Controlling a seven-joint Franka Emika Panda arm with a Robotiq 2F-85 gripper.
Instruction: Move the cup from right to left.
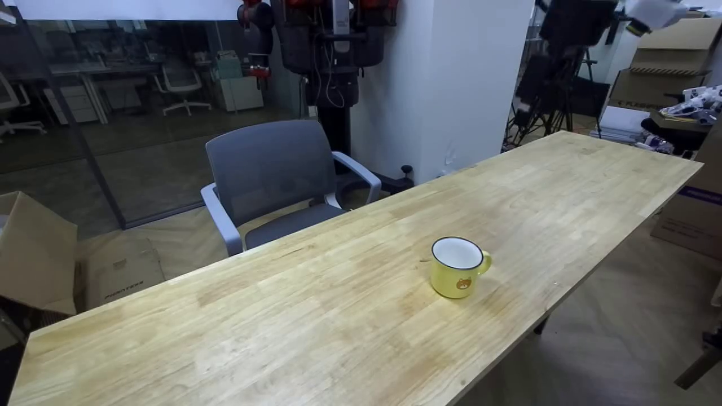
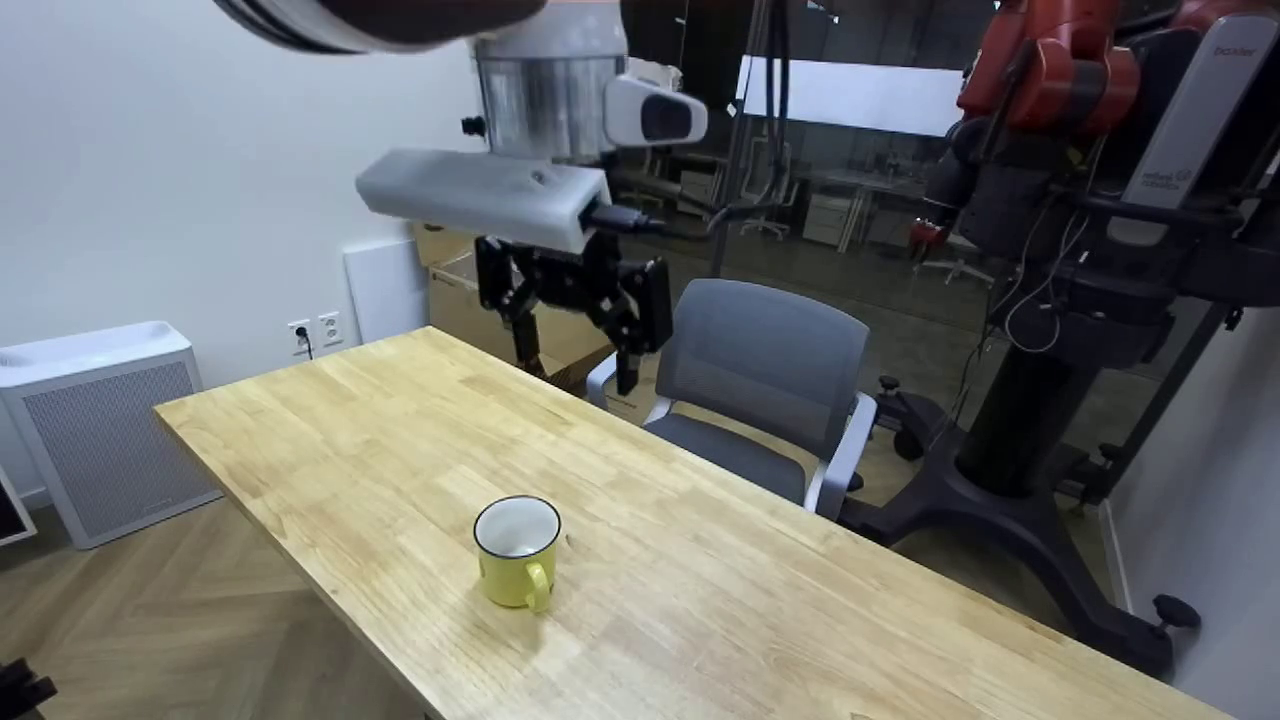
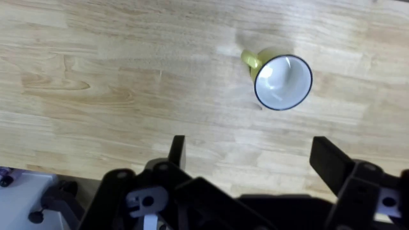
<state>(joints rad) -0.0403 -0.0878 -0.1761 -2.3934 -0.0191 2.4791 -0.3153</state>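
The cup is a small yellow mug with a white inside, dark rim line and side handle. It stands upright on the wooden table in both exterior views, here (image 1: 454, 276) and here (image 2: 515, 575). In the wrist view the cup (image 3: 282, 83) is above and to the right of the middle, with its handle toward the upper left. My gripper (image 2: 580, 370) hangs high above the table in an exterior view, apart from the cup. In the wrist view the gripper (image 3: 249, 148) has its black fingers wide apart with only table seen between them.
The long wooden table (image 1: 254, 332) has a grey office chair (image 1: 276, 175) along one long side. A red and black robot (image 2: 1060, 180) stands behind the chair. Cardboard boxes (image 1: 36, 254) lie beyond a table end. A white air purifier (image 2: 110, 430) stands on the floor.
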